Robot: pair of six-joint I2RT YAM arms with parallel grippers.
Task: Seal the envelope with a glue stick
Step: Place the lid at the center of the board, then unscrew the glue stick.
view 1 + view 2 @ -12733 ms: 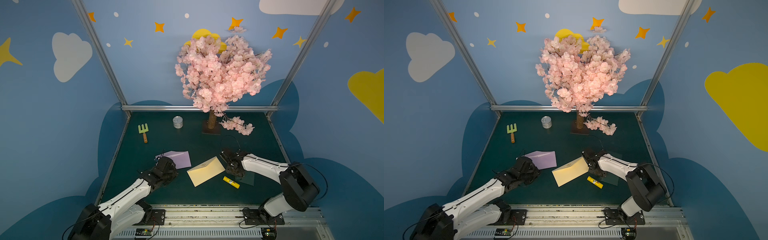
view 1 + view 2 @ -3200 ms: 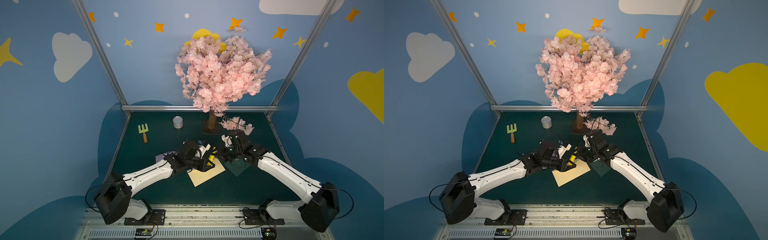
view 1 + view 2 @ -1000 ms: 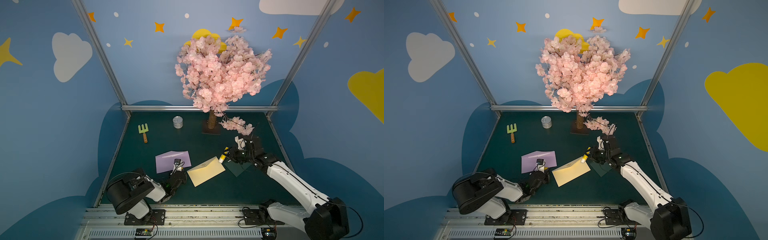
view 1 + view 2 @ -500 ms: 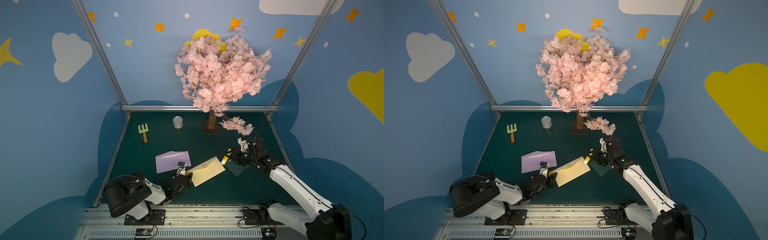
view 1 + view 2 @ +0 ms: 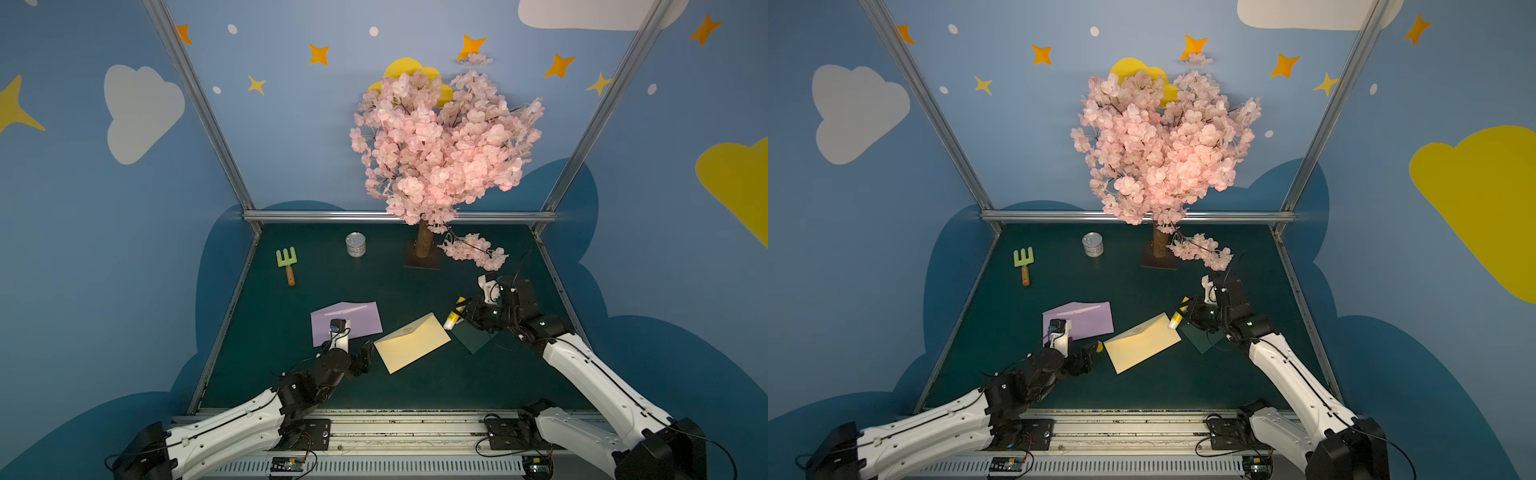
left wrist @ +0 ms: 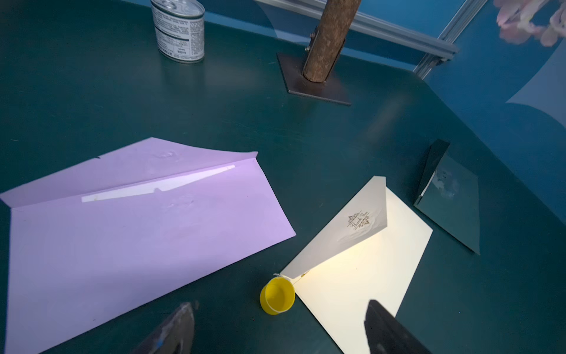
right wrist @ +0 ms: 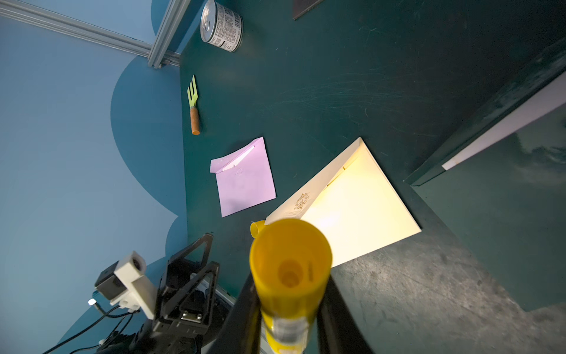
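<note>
Here, right jaws clamp the uncapped glue stick (image 7: 289, 303); cap (image 6: 277, 295) beside envelope (image 6: 361, 269).

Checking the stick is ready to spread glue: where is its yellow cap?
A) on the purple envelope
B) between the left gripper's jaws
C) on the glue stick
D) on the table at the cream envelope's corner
D: the cap lies on the table at a corner of the cream envelope; the glue stick shows an open end.

Cap (image 6: 277, 295) lies just beside the middle envelope (image 6: 361, 275); can (image 6: 179, 30) stands behind.
</note>
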